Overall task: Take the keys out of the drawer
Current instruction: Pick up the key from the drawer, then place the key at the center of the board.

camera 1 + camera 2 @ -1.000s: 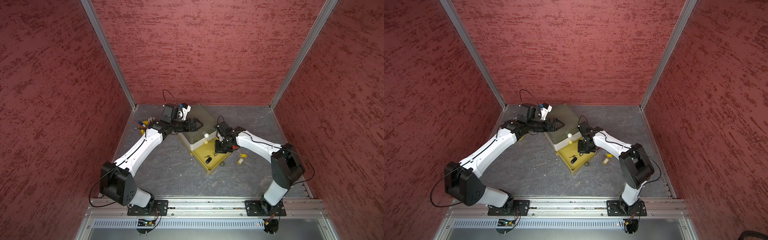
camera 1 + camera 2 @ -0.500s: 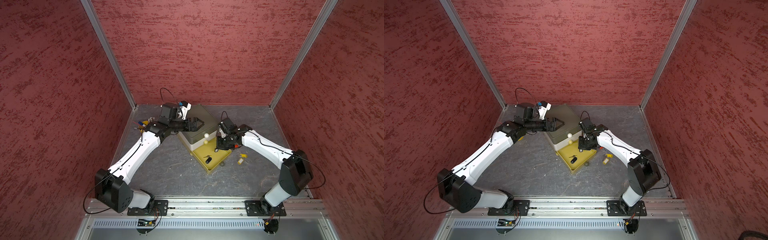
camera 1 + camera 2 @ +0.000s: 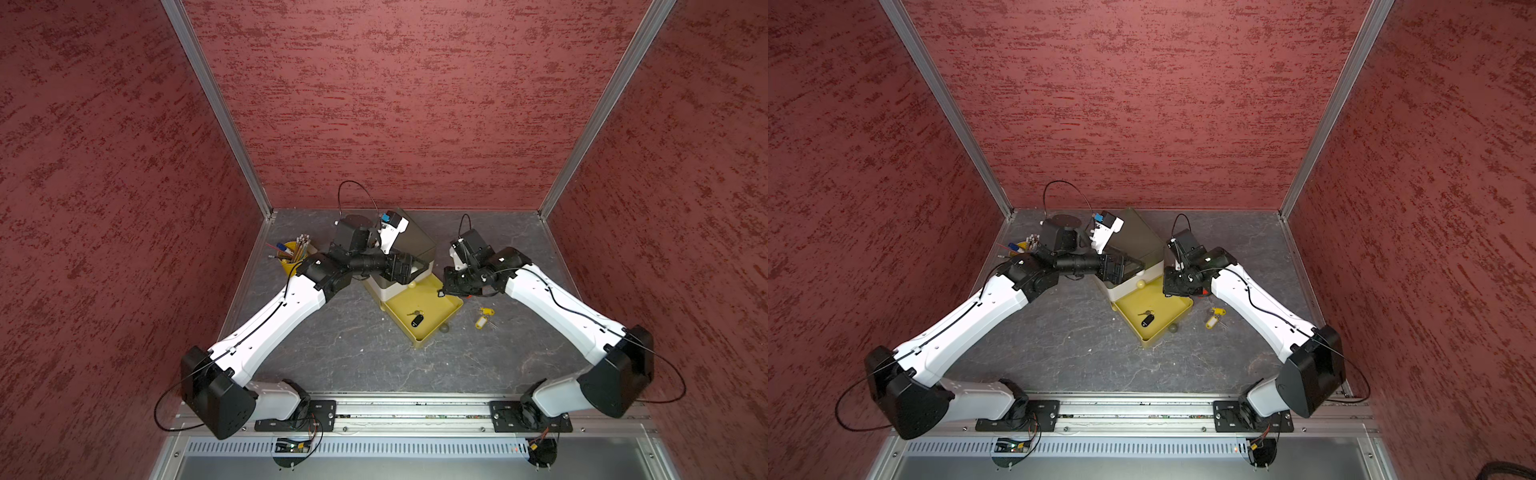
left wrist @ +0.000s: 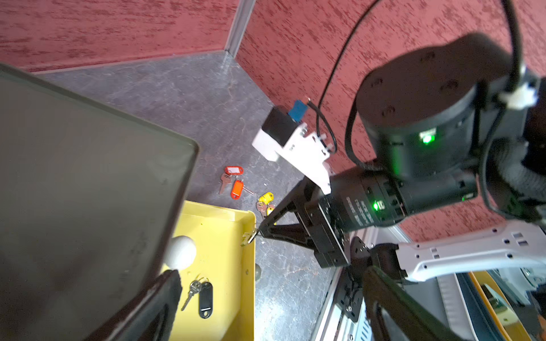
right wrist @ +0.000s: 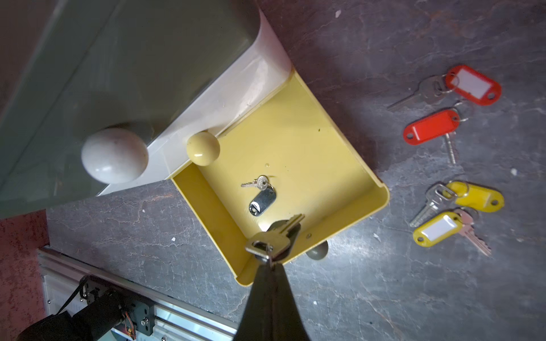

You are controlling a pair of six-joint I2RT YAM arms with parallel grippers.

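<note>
**Right arm lifts a fifth key clear of the drawer**

The right arm (image 3: 552, 303), which was dipped into the yellow drawer (image 5: 310, 141) a second ago, has risen and drawn back. It is bent low, with the right tool (image 5: 270, 265) clamped on a black-tagged key (image 5: 276, 236) above the drawer's outer corner. The left tool (image 3: 1138, 264) rests atop the cabinet (image 3: 415, 241), parted wide. Red keys (image 5: 431, 127) and yellow keys (image 5: 437, 228) lie on the tabletop (image 5: 354, 280). One last key (image 5: 263, 200) remains inside.

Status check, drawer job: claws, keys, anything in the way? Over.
Right claw shut on a key at the drawer rim. Left claw at the cabinet top, open. One black-tagged key in drawer, four keys out on table. Nothing seen blocking.
</note>
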